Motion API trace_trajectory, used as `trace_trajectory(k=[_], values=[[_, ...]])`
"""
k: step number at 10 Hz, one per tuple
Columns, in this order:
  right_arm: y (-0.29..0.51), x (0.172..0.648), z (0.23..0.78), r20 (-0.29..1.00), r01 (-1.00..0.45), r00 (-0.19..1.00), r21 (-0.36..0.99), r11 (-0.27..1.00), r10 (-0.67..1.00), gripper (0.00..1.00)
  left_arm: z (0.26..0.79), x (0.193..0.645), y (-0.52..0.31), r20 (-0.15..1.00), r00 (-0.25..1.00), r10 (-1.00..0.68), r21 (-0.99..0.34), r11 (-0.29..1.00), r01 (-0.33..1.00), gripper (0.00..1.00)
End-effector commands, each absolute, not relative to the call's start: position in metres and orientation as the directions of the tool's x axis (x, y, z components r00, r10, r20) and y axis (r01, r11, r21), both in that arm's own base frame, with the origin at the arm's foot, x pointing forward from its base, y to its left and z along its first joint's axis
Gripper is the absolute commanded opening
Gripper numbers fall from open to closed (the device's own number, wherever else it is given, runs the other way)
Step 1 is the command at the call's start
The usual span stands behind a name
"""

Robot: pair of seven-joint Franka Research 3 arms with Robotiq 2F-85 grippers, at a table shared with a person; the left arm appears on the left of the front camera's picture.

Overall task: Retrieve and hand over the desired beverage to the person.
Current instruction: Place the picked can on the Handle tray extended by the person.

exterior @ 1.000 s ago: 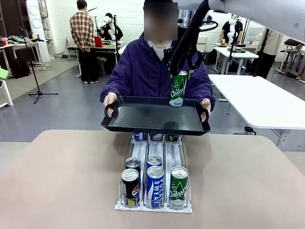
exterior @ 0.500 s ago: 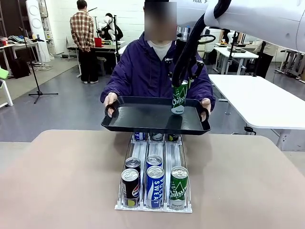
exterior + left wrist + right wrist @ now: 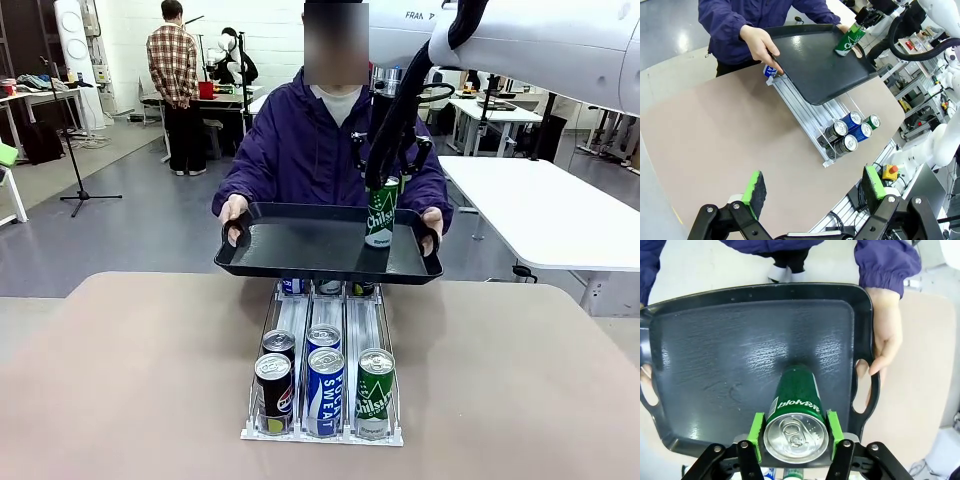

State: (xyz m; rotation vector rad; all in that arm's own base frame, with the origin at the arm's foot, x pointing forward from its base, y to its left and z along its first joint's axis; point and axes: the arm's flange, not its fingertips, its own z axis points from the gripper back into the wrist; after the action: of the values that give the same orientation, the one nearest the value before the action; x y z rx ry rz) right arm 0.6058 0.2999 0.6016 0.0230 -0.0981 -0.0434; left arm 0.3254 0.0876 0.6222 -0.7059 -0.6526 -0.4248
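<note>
One green can set down on the tray

Well below the right gripper (image 3: 388, 178), back toward the robot, lies the table (image 3: 150, 380). Just beyond the gripper's fingertips stands the person (image 3: 300, 150) in a purple jacket, holding a black tray (image 3: 290, 245) out by both handles. Under the tray's near edge, lower than the gripper, a rack (image 3: 295, 320) holds three lanes of cans, with a black, a blue and a green one at the front.

The green can (image 3: 381, 212) sits straight between the gripper's green pads (image 3: 758, 434), on the side of the tray nearest one hand (image 3: 885, 335) of the person. Its base looks to rest on the tray floor. It is upright, with its long axis vertical and in line with the gripper's fingers. The pull-tab top faces up at the wrist and the base points away from it. The pads lie close against the rim on both sides, but I cannot tell whether they pinch it or have slackened.

By my reading, the fetching is done and the delivery is nearly done. What is left is to get the jaws clear of the can, rise along its axis without tipping it, and draw back.

The left gripper (image 3: 812, 187) hangs over the table with its jaws spread wide and nothing between them. The tray and can lie well beyond its fingertips.
</note>
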Motion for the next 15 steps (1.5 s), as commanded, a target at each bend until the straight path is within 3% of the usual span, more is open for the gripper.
trace_trajectory(k=[1, 7, 11, 15], values=[[0.299, 0.604, 0.606, 0.092, 0.025, 0.995, 0.011, 1.000, -0.025, 1.00, 0.622, 0.326, 0.088, 0.690, 0.709, -0.145, -0.453, 0.679, 0.578, 1.00], [0.300, 0.589, 0.613, 0.106, 0.021, 0.994, 0.054, 0.998, -0.026, 1.00, 0.622, 0.326, 0.088, 0.690, 0.709, -0.145, -0.453, 0.679, 0.578, 1.00], [0.264, 0.481, 0.658, 0.127, 0.102, 0.985, 0.112, 0.988, -0.116, 1.00, 0.622, 0.326, 0.088, 0.690, 0.709, -0.145, -0.453, 0.679, 0.578, 1.00], [0.233, 0.390, 0.636, 0.099, 0.014, 0.995, 0.125, 0.992, -0.027, 1.00, 0.622, 0.326, 0.088, 0.690, 0.709, -0.145, -0.453, 0.679, 0.578, 1.00]])
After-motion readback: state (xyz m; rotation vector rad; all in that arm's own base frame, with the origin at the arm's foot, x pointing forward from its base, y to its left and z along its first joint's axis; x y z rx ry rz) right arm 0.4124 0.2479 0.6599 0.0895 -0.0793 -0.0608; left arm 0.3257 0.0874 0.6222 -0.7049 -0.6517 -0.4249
